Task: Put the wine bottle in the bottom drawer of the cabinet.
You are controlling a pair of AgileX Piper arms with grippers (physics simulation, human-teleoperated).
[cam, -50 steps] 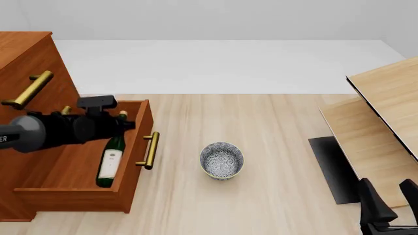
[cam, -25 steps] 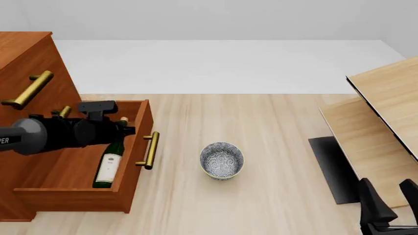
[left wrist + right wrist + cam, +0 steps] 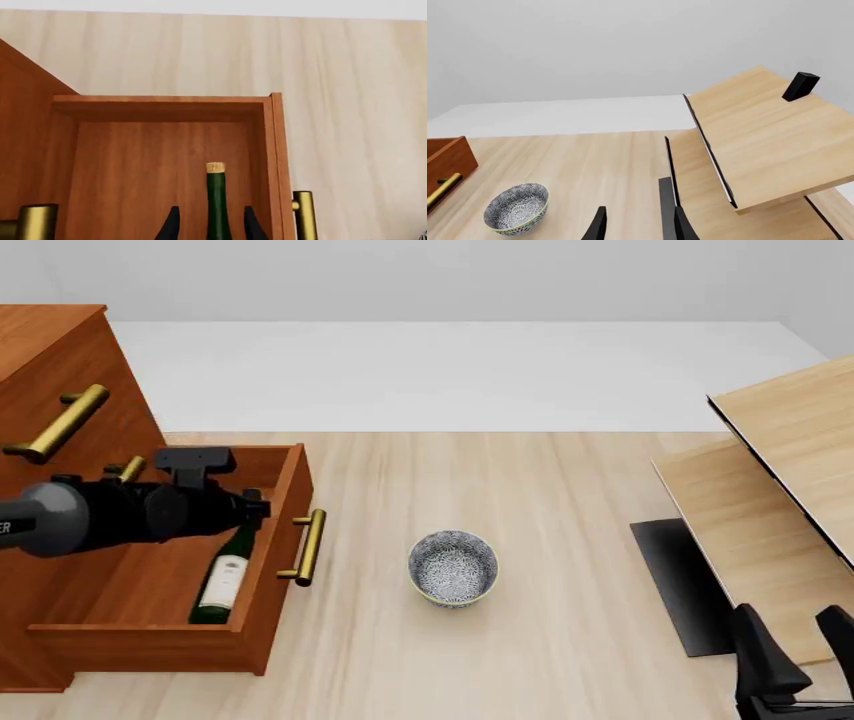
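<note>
Front view: the wine bottle (image 3: 224, 582) lies tilted inside the pulled-out bottom drawer (image 3: 147, 645) of the cabinet (image 3: 54, 350), label upward, its base toward the near corner and its neck running up under my left arm. My left gripper (image 3: 244, 508) hangs over the drawer above the bottle's neck. A speckled grey-white bowl (image 3: 453, 567) stands on the table (image 3: 561, 540), beside the drawer's brass bar handle (image 3: 308, 547) but apart from it. My right gripper (image 3: 798, 660) shows only at the lower right corner of the view, well apart from bowl and drawer.

Left wrist view: the bottle's green neck and cork (image 3: 215, 167) stand between my two dark fingertips (image 3: 171, 225); a narrow gap shows on either side of the neck, so the jaws are spread and not pressing the glass.

Right wrist view: my fingertips (image 3: 676, 225) are parted with only bare table between them; they grip nothing. The bowl (image 3: 516, 206) and one corner of the drawer (image 3: 450, 157) lie off to one side.
</note>
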